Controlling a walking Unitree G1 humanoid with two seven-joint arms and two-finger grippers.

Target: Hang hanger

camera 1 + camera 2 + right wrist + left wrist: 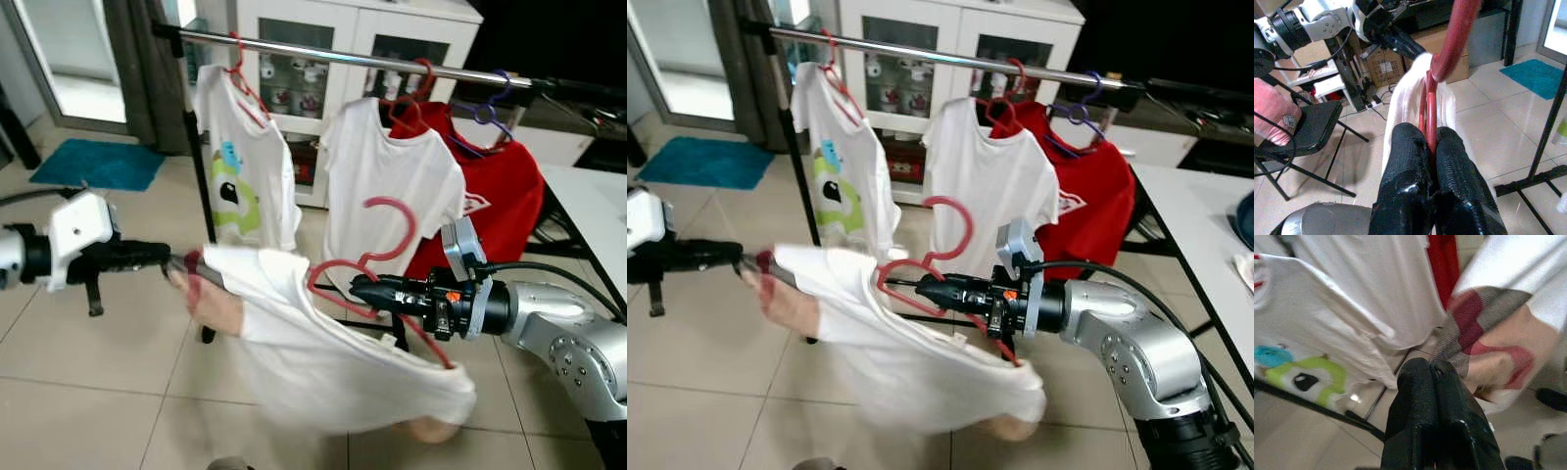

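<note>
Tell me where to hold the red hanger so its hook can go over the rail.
Hold the red hanger low on its neck, just under the hook, coming from the robot's right as the right end effector does now. That leaves the curved hook free and upright to lift over the rail.

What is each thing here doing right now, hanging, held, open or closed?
Red hanger: off the rail, gripped by right end effector.
White shirt: on that hanger, pinched by left end effector.
Rail: carrying three hung shirts.
Cabinet: glass doors closed.
</note>
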